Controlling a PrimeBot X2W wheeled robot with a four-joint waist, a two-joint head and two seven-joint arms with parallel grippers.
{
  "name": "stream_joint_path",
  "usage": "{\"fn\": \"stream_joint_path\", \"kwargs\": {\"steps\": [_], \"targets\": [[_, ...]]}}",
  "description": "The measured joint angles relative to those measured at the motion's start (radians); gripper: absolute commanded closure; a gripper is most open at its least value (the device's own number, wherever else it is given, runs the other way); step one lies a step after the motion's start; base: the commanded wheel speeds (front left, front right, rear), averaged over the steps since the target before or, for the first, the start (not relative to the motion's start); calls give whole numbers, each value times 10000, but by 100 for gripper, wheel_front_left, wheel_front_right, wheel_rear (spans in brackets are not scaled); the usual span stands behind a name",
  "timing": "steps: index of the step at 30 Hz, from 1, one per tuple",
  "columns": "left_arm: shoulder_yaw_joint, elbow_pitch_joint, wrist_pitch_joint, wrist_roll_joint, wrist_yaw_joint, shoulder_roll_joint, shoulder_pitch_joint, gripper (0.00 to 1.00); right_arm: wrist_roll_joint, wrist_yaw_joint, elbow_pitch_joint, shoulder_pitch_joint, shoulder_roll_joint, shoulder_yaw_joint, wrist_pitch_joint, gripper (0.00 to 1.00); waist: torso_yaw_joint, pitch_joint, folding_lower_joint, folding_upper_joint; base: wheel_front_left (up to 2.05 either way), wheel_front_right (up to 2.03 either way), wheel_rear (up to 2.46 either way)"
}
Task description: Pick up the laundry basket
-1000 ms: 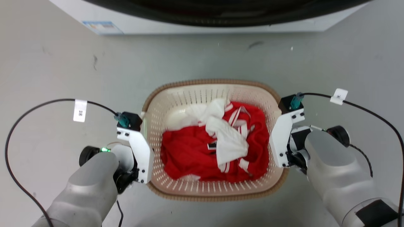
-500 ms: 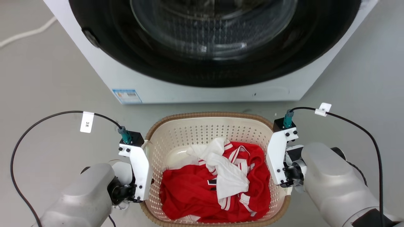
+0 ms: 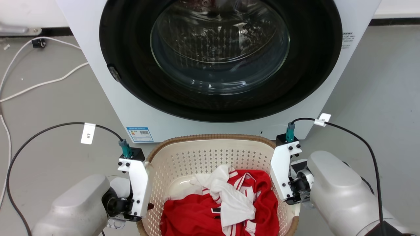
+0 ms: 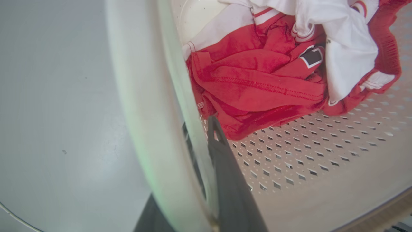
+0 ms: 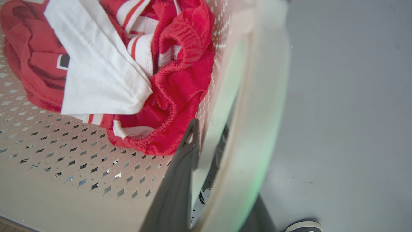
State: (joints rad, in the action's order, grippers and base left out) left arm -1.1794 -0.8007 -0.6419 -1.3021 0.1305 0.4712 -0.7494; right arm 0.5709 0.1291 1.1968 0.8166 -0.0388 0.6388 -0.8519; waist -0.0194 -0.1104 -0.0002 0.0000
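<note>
The laundry basket, cream with perforated walls and a brown rim, holds red and white clothes in front of the washer. My left gripper is shut on its left white handle. In the left wrist view one dark finger lies inside the wall and the other is outside under the handle. My right gripper is shut on the right handle, with one finger inside the wall. The basket's near end is cut off by the bottom of the head view.
A white front-loading washer with its round glass door shut stands right behind the basket. White cables lie on the grey floor at the left. The toe of a person's shoe shows on the floor in the right wrist view.
The head camera has swung upward: most of the washer's door has come into view and the basket sits lower in the picture. Both grippers have stayed on the basket's handles.
</note>
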Motion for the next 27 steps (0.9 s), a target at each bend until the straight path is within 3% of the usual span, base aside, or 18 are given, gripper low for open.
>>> {"fn": "stream_joint_path", "kwargs": {"steps": [16,27], "targets": [[-297,-90,-761,-754,-15,-10,390,100,777,-4,-192,-465,-48,476,-642,100,31,1044,0,0,0,0,0],[-433,-82,-738,-857,-15,-69,527,100,974,-4,19,-476,-50,594,-713,100,52,1121,1,0,0,0,0]]}}
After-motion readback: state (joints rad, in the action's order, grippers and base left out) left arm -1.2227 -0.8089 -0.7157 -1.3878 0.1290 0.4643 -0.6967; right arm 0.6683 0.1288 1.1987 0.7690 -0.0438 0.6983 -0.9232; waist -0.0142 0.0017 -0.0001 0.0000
